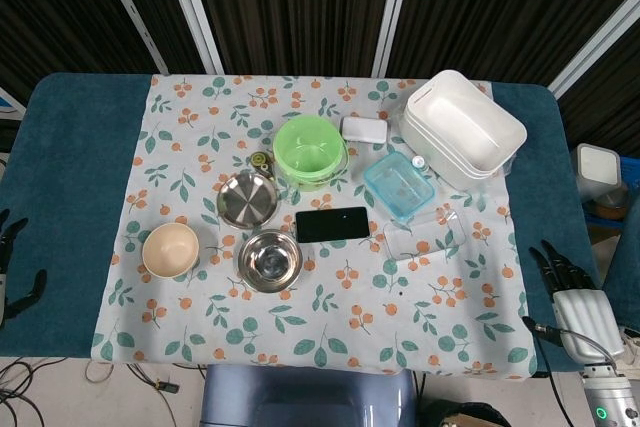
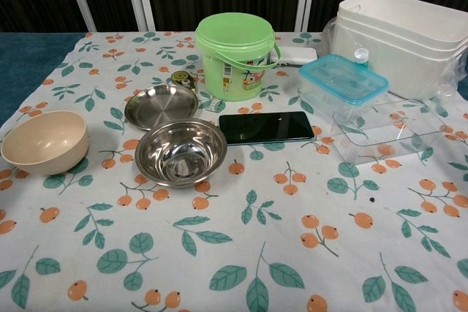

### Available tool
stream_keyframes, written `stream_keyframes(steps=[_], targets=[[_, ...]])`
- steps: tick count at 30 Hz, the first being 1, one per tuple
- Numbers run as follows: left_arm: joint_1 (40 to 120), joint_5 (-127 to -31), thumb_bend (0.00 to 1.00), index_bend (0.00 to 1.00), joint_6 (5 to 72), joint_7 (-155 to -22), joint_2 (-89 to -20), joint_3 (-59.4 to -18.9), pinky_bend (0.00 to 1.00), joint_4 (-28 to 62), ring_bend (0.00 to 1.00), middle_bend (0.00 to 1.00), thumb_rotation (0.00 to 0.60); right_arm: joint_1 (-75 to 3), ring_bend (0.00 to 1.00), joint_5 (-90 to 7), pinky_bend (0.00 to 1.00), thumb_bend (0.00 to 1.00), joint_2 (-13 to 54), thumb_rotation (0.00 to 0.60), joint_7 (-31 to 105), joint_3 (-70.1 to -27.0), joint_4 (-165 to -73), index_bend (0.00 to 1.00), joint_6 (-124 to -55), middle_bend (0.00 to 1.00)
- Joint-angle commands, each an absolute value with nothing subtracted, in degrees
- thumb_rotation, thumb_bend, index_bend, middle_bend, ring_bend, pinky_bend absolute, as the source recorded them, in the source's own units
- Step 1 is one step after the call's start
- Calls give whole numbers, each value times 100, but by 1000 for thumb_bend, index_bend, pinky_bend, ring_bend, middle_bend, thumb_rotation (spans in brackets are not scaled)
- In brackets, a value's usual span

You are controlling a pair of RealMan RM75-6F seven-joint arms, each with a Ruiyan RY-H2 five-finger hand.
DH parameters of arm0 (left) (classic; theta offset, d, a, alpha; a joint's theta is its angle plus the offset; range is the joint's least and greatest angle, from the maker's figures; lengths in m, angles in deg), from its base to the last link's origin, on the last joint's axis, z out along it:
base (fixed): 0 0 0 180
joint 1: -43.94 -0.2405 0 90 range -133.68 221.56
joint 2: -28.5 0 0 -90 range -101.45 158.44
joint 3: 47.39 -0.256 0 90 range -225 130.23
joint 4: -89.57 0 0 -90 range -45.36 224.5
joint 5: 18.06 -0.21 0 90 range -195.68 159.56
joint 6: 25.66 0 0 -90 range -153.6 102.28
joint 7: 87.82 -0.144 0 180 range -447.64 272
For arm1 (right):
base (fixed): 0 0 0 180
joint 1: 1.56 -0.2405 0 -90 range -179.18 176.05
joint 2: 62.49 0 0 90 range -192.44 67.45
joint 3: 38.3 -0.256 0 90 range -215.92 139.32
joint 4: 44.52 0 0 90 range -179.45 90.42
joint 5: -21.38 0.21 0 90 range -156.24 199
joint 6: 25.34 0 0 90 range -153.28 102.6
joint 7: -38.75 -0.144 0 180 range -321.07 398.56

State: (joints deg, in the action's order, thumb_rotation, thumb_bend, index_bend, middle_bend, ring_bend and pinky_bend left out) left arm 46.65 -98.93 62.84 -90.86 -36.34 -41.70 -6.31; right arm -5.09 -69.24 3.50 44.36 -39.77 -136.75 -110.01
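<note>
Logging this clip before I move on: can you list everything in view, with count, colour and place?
tablecloth: 1, white with orange fruit and green leaves, over a teal table
bucket: 1, green, open, centre back
steel plate: 1, silver, left of the bucket
steel bowl: 1, silver, in front of the plate
bowl: 1, beige, left side
small jar: 1, dark with a gold lid, beside the bucket
phone: 1, black, centre
small case: 1, white, behind the bucket
lidded box: 1, clear with a blue lid, right of centre
clear box: 1, open, in front of the lidded box
tubs: stacked, white, back right
left hand: black, open, at the left table edge
right hand: white and black, open, at the right edge
</note>
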Motion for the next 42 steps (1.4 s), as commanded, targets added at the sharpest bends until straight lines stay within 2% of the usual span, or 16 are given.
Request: stream_keyframes(steps=[1,14,22,31,42], targets=[[4670,-9881,365,109,6270,-9091,-3628,-4169,0,-639,0,0,600,-766,142,-6773,243,207,476,600,4481,-4044,-13563,75,-10578,9],[4683,-9810,365,109,6214,-9104,-3610,-4151,0,-689,0,0,600,-1749,141,-6415,243,209,931,600,4711,-4519,-13267,126,-9508,9],[4681,-9785,365,109,6202,-9091,-3601,-4147,0,-697,0,0,600,-2302,141,-6044,243,258,1335,600,4881,-4694,-13003,198,-8839,11],[4684,-9757,365,109,6182,-9071,-3592,-4139,0,-691,0,0,600,-2680,141,-5716,243,308,1792,600,5024,-4724,-12520,304,-8412,26],[4692,-9716,365,110,6153,-9098,-3581,-4132,0,-717,0,0,600,-2839,141,-5585,243,356,2076,600,4987,-4637,-12044,396,-8287,42]])
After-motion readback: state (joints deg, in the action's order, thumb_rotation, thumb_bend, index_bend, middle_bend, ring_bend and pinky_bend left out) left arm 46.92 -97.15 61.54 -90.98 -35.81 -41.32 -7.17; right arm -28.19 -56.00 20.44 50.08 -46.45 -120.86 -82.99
